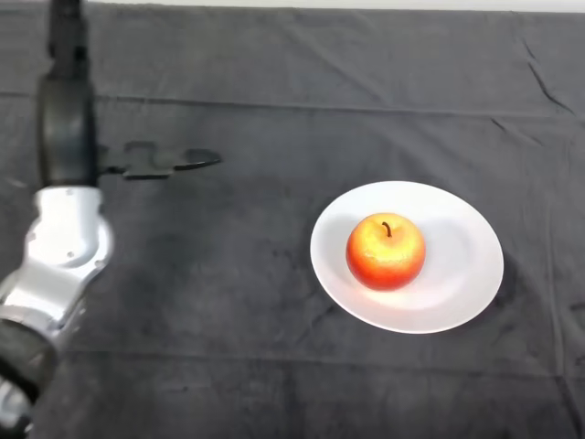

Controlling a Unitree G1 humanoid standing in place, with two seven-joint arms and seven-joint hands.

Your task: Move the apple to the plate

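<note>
Your apple point(385, 251) sits on the plate point(457, 274), a bit left of the middle, stem up, so the job looks done. The plate lies on the dark cloth point(228, 320) on the right side. Your arm point(62, 247) is far off on the left, and the hand point(66, 69) is up in the top left corner, well apart from the plate. You can only see part of the hand there, so you cannot tell if it is spread or pressed together. It does not seem to be holding anything. What could go wrong now? The apple is round, so it can roll. If you swing the arm across the table toward the right, you may bump the plate and the apple may roll off the rim. The cloth has folds, so a snag or tug on it could drag the plate along too. So pull the arm back on its own side, slow and high, and stay away from the plate.
</note>
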